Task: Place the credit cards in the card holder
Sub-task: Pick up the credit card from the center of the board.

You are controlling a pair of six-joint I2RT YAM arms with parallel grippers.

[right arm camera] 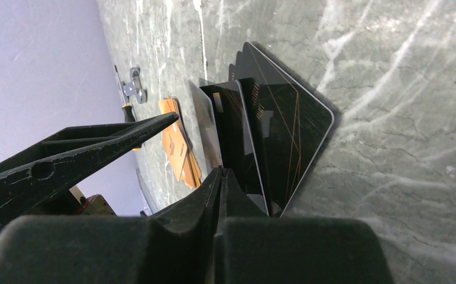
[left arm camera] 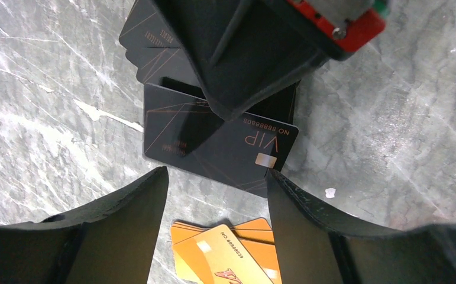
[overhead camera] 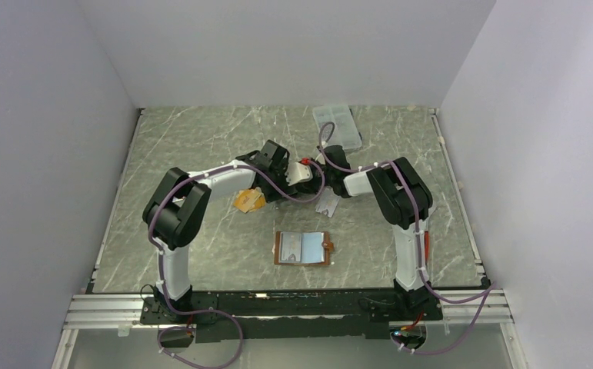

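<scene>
Two arms meeting mid-table over a fan of black cards.

On the grey-green marbled table (overhead camera: pixel 201 138), the brown leather folding card holder (overhead camera: pixel 302 248) lies open and flat near the arm bases, well apart from both grippers. The left gripper (left arm camera: pixel 216 177) stands wide, just short of the thin black credit cards (left arm camera: pixel 225 148). The right gripper (right arm camera: pixel 220 174) is pinched narrow on their edge. Just beside them lie the orange-tan cards (left arm camera: pixel 231 254), and a silver-grey card (overhead camera: pixel 326 205) lies near.
</scene>
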